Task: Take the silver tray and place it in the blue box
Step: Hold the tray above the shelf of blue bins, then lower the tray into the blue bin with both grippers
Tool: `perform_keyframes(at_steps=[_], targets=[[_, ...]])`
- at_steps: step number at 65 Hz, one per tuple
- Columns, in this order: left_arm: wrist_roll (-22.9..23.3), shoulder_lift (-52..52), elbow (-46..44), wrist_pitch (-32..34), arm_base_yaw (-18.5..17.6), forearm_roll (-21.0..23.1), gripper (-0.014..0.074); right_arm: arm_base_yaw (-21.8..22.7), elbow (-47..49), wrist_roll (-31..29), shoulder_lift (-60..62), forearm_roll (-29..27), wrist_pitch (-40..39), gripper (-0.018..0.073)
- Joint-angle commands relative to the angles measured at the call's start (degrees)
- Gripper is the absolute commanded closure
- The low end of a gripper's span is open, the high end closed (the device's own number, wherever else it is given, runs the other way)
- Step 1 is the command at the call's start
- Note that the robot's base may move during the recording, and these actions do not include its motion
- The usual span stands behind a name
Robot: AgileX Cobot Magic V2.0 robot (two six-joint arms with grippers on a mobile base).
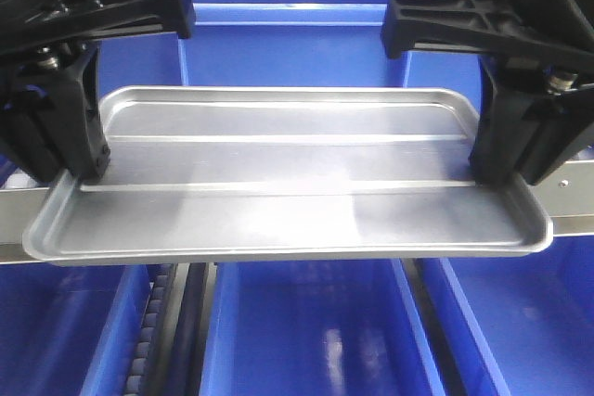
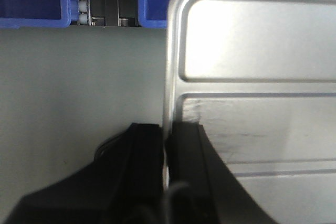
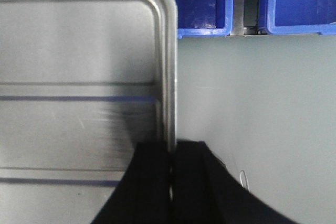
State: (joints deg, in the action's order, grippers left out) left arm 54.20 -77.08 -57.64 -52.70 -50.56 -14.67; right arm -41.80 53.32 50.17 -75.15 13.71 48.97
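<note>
You're pinching the tray [image 1: 278, 164] at both short ends. L gripper [image 2: 167, 136] clamps the left rim and R gripper [image 3: 172, 148] the right, w/ one finger inside and one outside. Opposed grips keep it level, so no tipping or twist. The tray hangs in the air, not yet in a box [image 1: 306, 322]. Wrist cams show grey surface [image 2: 79, 77] under it. Next, prob. carry fwd and lower both arms evenly.

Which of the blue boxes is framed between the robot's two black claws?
The blue box above the far rim of the silver tray, between left gripper and right gripper; the others show below its near edge.
</note>
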Motion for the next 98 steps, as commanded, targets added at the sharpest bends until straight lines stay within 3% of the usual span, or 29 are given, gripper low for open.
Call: perform_keyframes(at_steps=[1,52,62,76,84,98], targets=[[0.4,1.9,-1.6,1.7,-0.4,-0.4,0.0604,-0.1,1.6,-0.7,2.0,1.6,-2.3,0.0506],[-0.7,1.9,-3.2,2.7,-0.2,-1.0,0.0603,-0.1,3.5,-0.7,2.1,0.8,-4.8,0.0506],[-8.8,1.9,-8.2,3.1,2.4,1.7,0.0602,0.0,10.0,-3.2,2.0,0.8,-4.8,0.0506],[-24.1,1.8,-17.4,8.5,10.4,11.3,0.0602,3.5,23.2,-10.2,-1.7,-1.6,-3.9,0.0506],[-28.4,-0.5,-24.9,8.7,14.0,11.7,0.0602,6.1,32.7,-15.5,-5.4,-4.6,-3.8,0.0506],[-37.9,-9.2,-37.1,12.0,19.7,18.0,0.0602,9.6,45.7,-19.4,-13.5,-5.5,-5.4,0.0506]])
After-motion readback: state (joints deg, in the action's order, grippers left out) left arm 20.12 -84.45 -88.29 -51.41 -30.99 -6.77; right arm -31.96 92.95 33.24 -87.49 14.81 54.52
